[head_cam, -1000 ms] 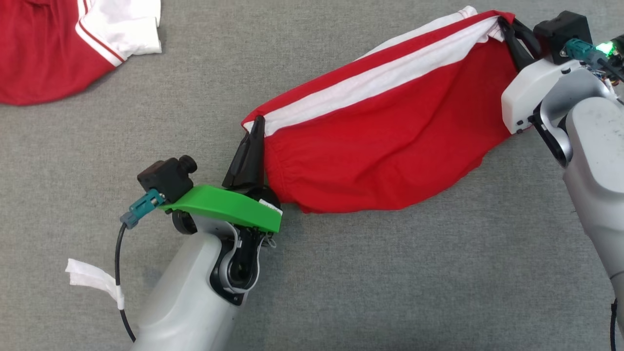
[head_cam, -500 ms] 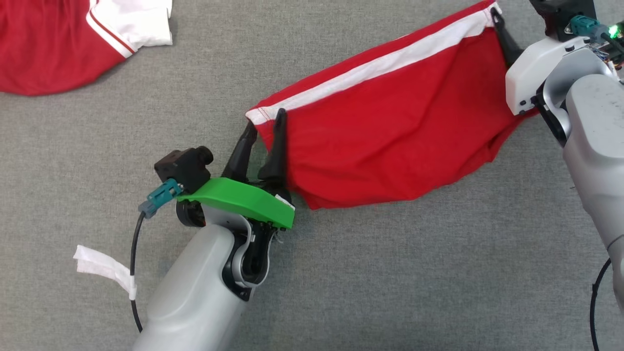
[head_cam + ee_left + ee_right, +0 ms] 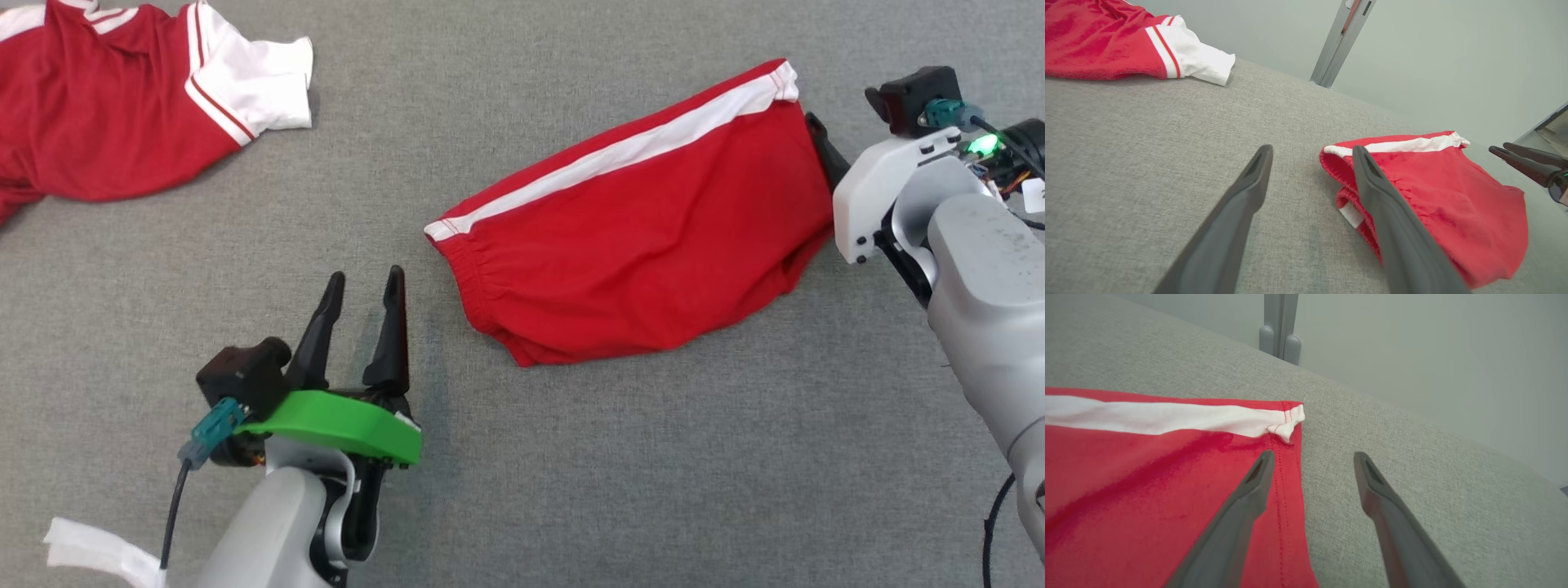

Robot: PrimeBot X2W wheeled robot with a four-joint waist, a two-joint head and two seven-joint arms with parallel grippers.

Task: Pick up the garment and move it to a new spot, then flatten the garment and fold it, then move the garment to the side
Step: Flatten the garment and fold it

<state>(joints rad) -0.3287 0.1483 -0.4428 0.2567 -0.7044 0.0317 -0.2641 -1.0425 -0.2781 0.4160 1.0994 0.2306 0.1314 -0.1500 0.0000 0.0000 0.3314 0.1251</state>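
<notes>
The garment (image 3: 645, 237) is a pair of red shorts with a white side stripe, lying loose on the grey fabric surface (image 3: 571, 457). My left gripper (image 3: 365, 275) stands open and empty, a short way left of the elastic waistband. In the left wrist view the left gripper (image 3: 1311, 148) points past the waistband end of the garment (image 3: 1453, 196), with my right gripper (image 3: 1499, 147) beyond it. My right gripper (image 3: 812, 126) sits at the shorts' right hem. In the right wrist view the right gripper (image 3: 1314, 453) is open, one finger over the garment's (image 3: 1147, 477) hem, the other over bare surface.
A red jersey (image 3: 122, 106) with white sleeves lies at the far left, also seen as the jersey (image 3: 1106, 45) in the left wrist view. A white tape strip (image 3: 82, 555) hangs on the left arm's cable. A metal post (image 3: 1280, 326) rises beyond the surface's far edge.
Both grippers have opened and let go of the shorts, which now lie on the surface. The left gripper has drawn back away from the waistband. The head camera has shifted.
</notes>
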